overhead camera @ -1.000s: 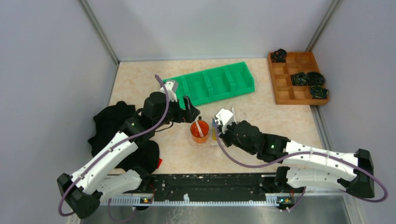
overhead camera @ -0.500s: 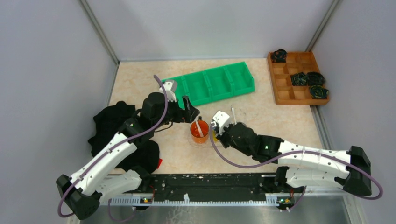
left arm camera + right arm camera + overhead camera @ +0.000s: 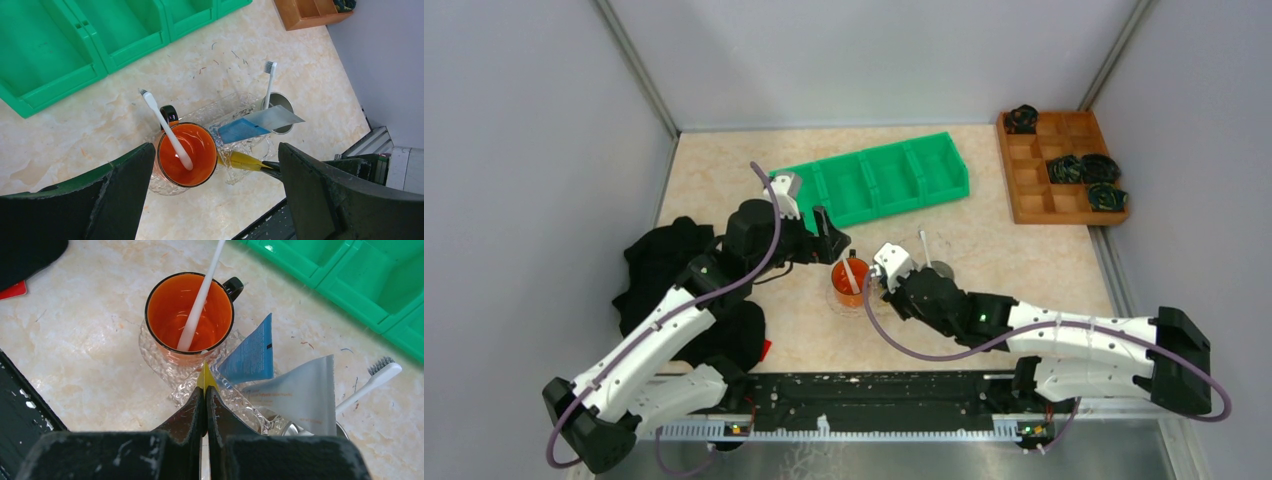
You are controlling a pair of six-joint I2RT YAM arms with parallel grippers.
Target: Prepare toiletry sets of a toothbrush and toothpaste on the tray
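Observation:
My right gripper (image 3: 205,396) is shut on the flat end of a yellow toothpaste (image 3: 205,378), whose tip is at the edge of the clear tray (image 3: 160,365), just beside the orange cup (image 3: 161,315). A white toothbrush (image 3: 199,302) leans in that cup. A blue toothpaste (image 3: 250,357) and a white toothpaste (image 3: 305,395) stand over the tray, and a second toothbrush (image 3: 269,82) stands in a metal cup (image 3: 281,101). My left gripper (image 3: 215,200) hovers wide open above the orange cup (image 3: 187,154), holding nothing.
A green compartmented bin (image 3: 879,180) lies behind the tray. A brown wooden box (image 3: 1064,165) with black items sits at the back right. Black cloth (image 3: 664,265) is heaped at the left under the left arm.
My right arm has shifted slightly left, carrying the yellow toothpaste closer to the orange cup. The left arm has barely moved.

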